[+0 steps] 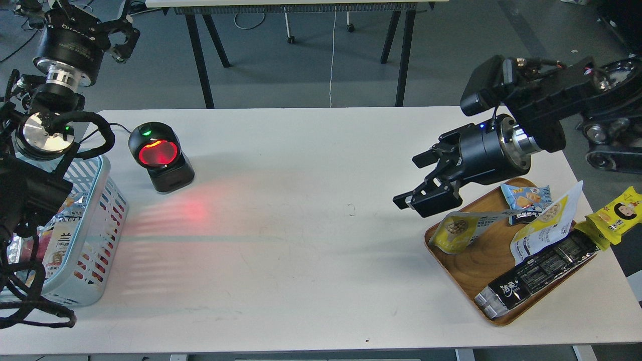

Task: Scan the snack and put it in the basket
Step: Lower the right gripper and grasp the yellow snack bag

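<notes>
The snack (453,230), a small pouch with a yellow front, a round picture of beige balls and a grey-white top, lies on its side at the left end of a brown wooden tray (469,273). My right gripper (409,181) is open and empty, hovering just up and left of the pouch without touching it. The light blue basket (103,220) stands at the table's left edge and holds several packets. My left gripper (98,22) is raised at the far left above the basket, with its fingers spread and empty.
A black scanner (160,156) glowing red stands right of the basket and throws red light on the table. The tray also holds a white-and-yellow pouch (546,225), a blue packet (526,196) and a long black packet (539,273). A yellow packet (618,213) lies beside the tray.
</notes>
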Robot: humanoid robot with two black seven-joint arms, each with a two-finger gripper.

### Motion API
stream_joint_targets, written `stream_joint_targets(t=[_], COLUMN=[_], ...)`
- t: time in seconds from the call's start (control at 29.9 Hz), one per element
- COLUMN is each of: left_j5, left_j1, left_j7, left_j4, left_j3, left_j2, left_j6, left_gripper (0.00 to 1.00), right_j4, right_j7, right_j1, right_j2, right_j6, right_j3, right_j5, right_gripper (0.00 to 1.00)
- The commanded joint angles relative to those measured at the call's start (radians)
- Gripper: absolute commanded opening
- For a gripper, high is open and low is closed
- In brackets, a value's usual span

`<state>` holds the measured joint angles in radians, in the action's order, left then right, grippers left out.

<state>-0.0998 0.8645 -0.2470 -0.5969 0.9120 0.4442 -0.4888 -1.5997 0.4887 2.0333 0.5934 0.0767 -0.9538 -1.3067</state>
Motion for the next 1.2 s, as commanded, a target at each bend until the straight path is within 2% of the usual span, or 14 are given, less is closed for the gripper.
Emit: stream_joint_targets(t=[0.0,0.3,0.43,0.6,0.74,0.97,1.1,1.17], left_j5=[0.0,0.0,0.0,0.0,0.0,0.0,0.002,0.002], left_j1=[-0.001,0.001,0.001,0.001,0.001,0.001,-0.001,-0.001], left_j7=[0.0,-0.002,-0.002,-0.002,-0.002,-0.002,-0.002,-0.002], left_j4=[0.0,0.002,0.002,0.002,0.002,0.011,0.012,0.011], left_j3=[-0.001,-0.001,0.001,0.001,0.001,-0.001,0.001,-0.001], left_j2=[0.005,0.005,0.005,0.007,0.005,0.007,0.005,0.005], left_j6=[0.0,0.0,0.0,0.0,0.0,0.0,0.0,0.0], left_gripper=[1.0,1.0,1.0,1.0,1.0,1.0,1.0,1.0], right_j4=[-0.017,-0.003,0.035,0.135,0.172,0.172,0.172,0.172], right_j7=[0.0,0.0,0.0,0.0,0.0,0.0,0.0,0.0], right_j1=[-0.001,-0.034,-0.067,-0.114,-0.131,-0.148,-0.148,-0.147], right_j2=[-0.001,-0.007,-0.009,-0.041,-0.067,-0.069,-0.069,-0.067], right_j6=[-0.038,-0.051,-0.044,-0.044,-0.046,-0.046,-0.046,-0.048], right_j3=[-0.062,-0.143,-0.145,-0.141,-0.135,-0.135,-0.135,-0.135], right_j5=[-0.156,-0.424,-0.434,-0.434,-0.428,-0.427,-0.427,-0.425], right_gripper=[0.92,0.89,0.66,0.58,0.46,0.22,0.02,0.0])
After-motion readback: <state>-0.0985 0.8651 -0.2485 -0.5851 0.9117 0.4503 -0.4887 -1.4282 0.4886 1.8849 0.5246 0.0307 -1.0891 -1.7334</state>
